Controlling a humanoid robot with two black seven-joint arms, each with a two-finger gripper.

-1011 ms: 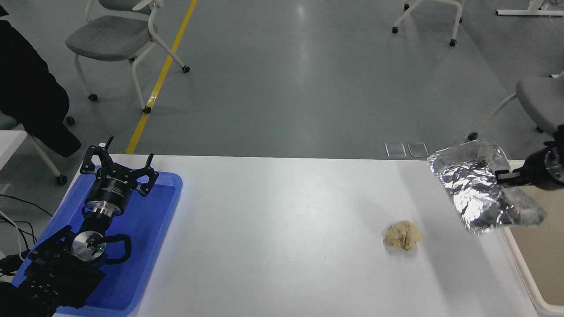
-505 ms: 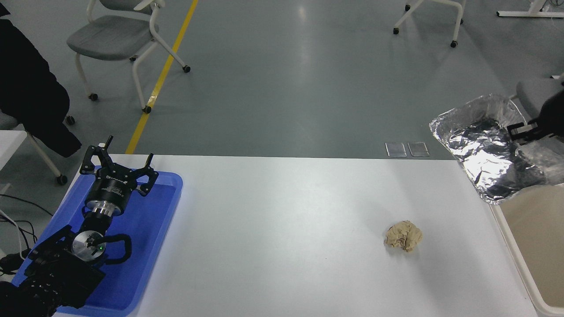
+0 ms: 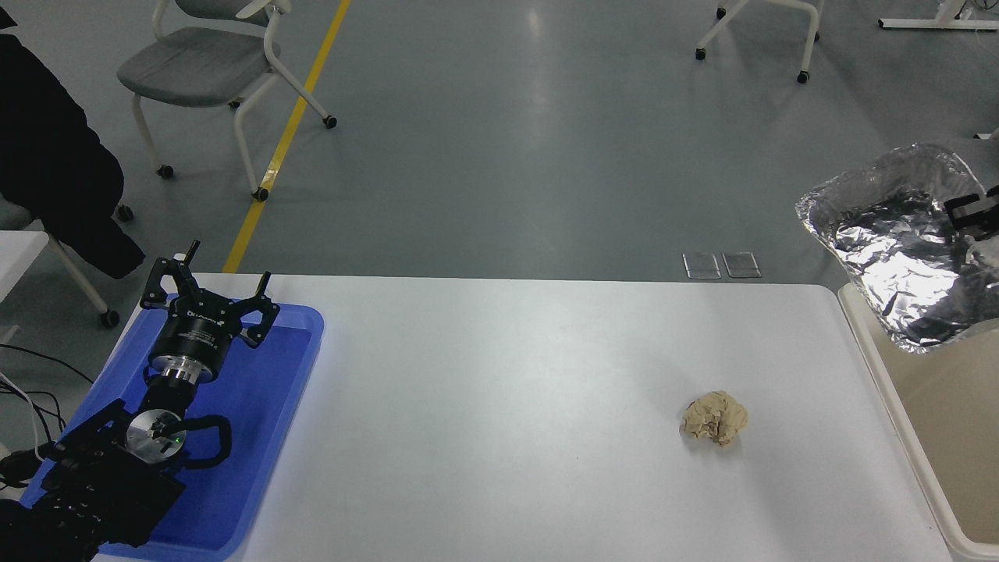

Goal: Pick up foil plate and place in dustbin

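The shiny wrinkled foil plate [image 3: 897, 242] hangs in the air at the right edge, over the far end of the cream-beige dustbin [image 3: 882, 382], tilted with its hollow side facing me. My right gripper [image 3: 972, 215] is shut on the plate's right rim; only its black fingertips show at the picture's edge. My left gripper [image 3: 209, 300] is open and parked over the blue tray at the lower left.
A small tan wrinkly lump [image 3: 715, 417] lies on the white table [image 3: 507, 406] right of the middle. A flat blue tray [image 3: 257, 437] sits at the table's left. Chairs stand on the floor beyond; a person's dark coat [image 3: 55, 156] shows at the far left.
My right gripper has carried the foil plate almost straight up. The left arm has not moved.
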